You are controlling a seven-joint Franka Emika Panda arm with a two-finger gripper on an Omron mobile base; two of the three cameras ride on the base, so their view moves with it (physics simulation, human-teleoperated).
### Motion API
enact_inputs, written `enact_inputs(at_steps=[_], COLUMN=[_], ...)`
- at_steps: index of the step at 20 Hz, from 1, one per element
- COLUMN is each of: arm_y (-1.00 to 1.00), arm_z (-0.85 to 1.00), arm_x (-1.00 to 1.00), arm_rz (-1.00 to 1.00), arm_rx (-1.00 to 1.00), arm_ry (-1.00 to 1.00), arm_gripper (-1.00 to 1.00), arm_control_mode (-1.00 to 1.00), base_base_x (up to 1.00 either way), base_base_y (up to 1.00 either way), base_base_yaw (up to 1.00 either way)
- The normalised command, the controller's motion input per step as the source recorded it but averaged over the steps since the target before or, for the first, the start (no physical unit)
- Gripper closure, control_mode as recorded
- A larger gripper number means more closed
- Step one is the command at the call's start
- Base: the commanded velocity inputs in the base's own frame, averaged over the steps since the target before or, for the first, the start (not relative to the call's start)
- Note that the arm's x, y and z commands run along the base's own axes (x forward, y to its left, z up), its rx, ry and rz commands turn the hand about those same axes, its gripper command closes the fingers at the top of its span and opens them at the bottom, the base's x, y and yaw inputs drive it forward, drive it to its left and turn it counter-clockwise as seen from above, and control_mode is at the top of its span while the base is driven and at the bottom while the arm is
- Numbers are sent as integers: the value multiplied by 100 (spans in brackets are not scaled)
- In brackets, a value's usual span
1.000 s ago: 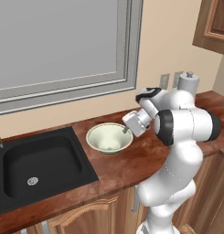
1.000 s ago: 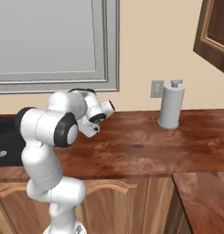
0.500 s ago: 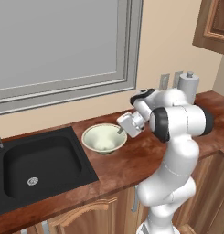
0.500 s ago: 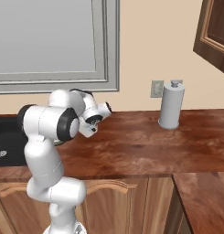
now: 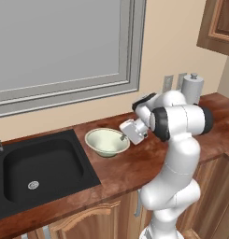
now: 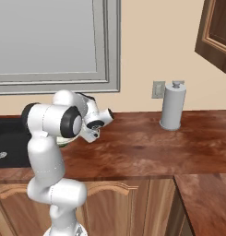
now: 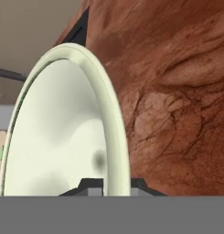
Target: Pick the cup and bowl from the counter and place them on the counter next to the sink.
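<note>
Bowl (image 5: 106,141): clamped by its rim between the closed fingers of the gripper (image 5: 123,137), one finger (image 7: 91,184) inside the rim and one outside. Compared with the earlier frame, bowl and gripper are nearer the sink (image 5: 36,168), over the counter (image 5: 134,165) beside the basin.

So the surface (image 5: 134,168) is that glossy reddish-brown wood-grain top over light wooden cabinets, with the black sink (image 5: 36,165) sunk into its left end. The pale cream bowl (image 5: 106,142) is just right of the sink. Way off to the right, a grey paper towel holder (image 6: 172,107) stands by the wall.
</note>
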Motion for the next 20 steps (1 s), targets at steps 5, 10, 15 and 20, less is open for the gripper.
enact_inputs(at_steps=[5, 10, 15, 20], arm_y=[0, 0, 0, 0], arm_z=[-16, 1, 0, 11], arm_x=[-3, -5, -4, -20], arm_rz=[-1, 0, 0, 0], arm_rx=[0, 0, 0, 0], arm_ry=[0, 0, 0, -2], arm_gripper=[100, -100, -100, -100], arm_control_mode=[-100, -100, -100, -100], base_base_x=[0, 0, 0, 0], base_base_y=[0, 0, 0, 0], base_base_yaw=[0, 0, 0, 0])
